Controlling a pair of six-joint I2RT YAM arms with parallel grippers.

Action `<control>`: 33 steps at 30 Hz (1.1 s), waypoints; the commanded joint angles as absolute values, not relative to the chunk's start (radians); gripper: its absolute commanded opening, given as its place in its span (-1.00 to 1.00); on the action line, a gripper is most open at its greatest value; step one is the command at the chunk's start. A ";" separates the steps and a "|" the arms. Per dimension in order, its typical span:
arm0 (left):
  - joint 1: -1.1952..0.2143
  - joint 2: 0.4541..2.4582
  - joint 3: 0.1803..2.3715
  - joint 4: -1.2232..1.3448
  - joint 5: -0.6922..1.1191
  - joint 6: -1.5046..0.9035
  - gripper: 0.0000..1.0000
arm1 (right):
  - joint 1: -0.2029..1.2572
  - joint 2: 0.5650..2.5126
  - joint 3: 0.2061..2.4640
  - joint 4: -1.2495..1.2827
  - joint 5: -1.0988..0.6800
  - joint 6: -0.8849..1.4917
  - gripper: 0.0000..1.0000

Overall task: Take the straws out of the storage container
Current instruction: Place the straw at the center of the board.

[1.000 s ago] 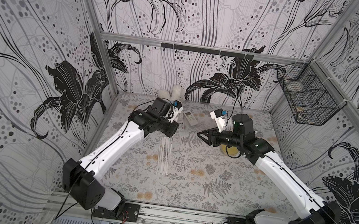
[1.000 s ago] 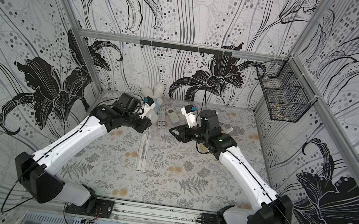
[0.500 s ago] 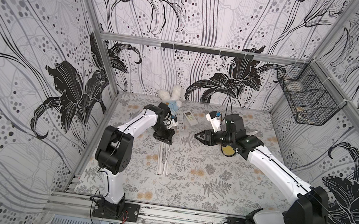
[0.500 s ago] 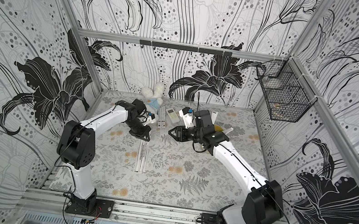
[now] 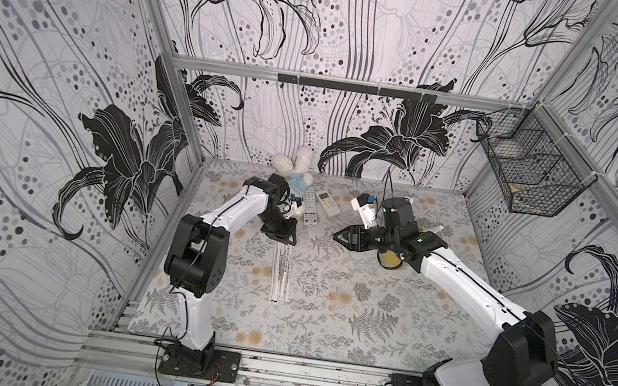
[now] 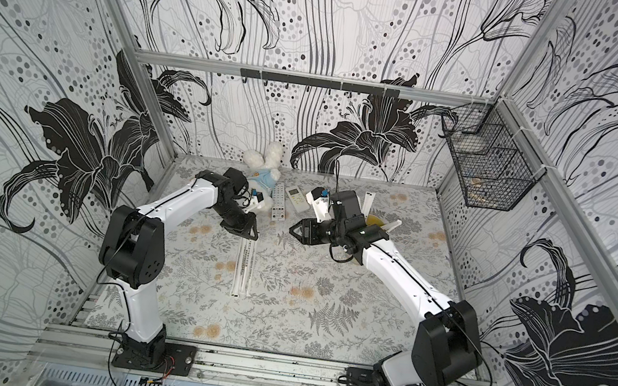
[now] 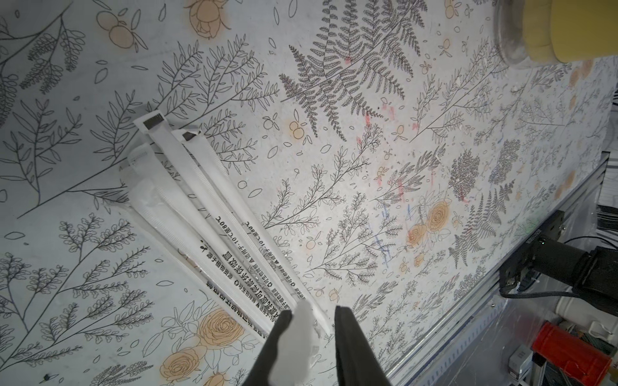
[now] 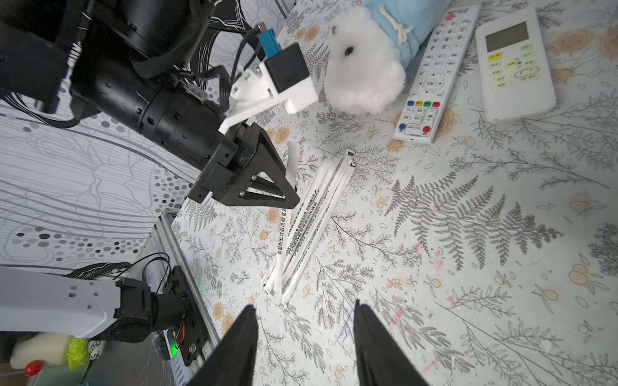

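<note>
- Currently the left gripper (image 7: 314,312) is low over the floral table mat (image 7: 368,167), its jaws parted a moderate way; the crumpled white end of one wrapper sits between them, leaning on one finger with a clear gap to the other, so nothing is clamped
- the straws (image 5: 281,276) lie flat on the mat in a tight bundle of several, side by side and slightly fanned; one end of the bundle is right at the left gripper's tips; dark print runs along the wrappers
- the right gripper (image 8: 305,305) hovers above the mat with its jaws spread wide and nothing between them; it points toward the bundle but is apart from it
- the storage container (image 6: 375,222) sits on the mat behind the right arm, mostly hidden by it; in a top view a few more white sticks poke out past its rim
- a white plush rabbit (image 5: 297,178) and two white remotes (image 5: 310,208) lie near the back wall, just behind the left gripper
</note>
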State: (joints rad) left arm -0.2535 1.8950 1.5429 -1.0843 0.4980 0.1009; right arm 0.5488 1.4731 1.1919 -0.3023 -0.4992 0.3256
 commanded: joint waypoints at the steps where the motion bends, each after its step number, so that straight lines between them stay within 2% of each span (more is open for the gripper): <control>1: -0.239 1.876 1.549 -1.059 0.470 0.096 -0.43 | 0.551 1.477 1.217 -0.317 -0.466 0.303 0.00; 9: -0.224 1.856 1.522 -1.025 0.437 0.082 -0.32 | 0.551 1.447 1.230 -0.345 -0.419 0.285 0.00; 16: -0.225 1.804 1.497 -0.990 0.417 0.060 -0.43 | 0.549 1.435 1.234 -0.368 -0.374 0.279 0.00; 20: -0.245 1.705 1.491 -0.896 0.395 0.003 -0.54 | 0.541 1.428 1.277 -0.436 -0.256 0.248 0.00; 25: -0.412 1.507 1.375 -0.569 0.305 -0.068 -0.47 | 0.477 1.414 1.356 -0.516 -0.077 0.199 -0.04; 29: -0.549 1.347 1.120 -0.073 0.291 -0.098 -0.29 | 0.409 1.397 1.382 -0.545 0.047 0.171 -0.08; 32: -0.655 1.288 0.919 0.341 0.266 -0.062 0.05 | 0.343 1.392 1.377 -0.541 0.077 0.174 -0.10; 33: -0.687 1.290 0.879 0.438 0.261 -0.041 0.11 | 0.318 1.393 1.378 -0.540 0.064 0.176 -0.12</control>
State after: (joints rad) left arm -0.6361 1.2812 0.9886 -0.0338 0.3061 -0.0624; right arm 0.3622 1.4075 1.3590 -0.4969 -0.0044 0.1963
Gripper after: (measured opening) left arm 0.535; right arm 0.447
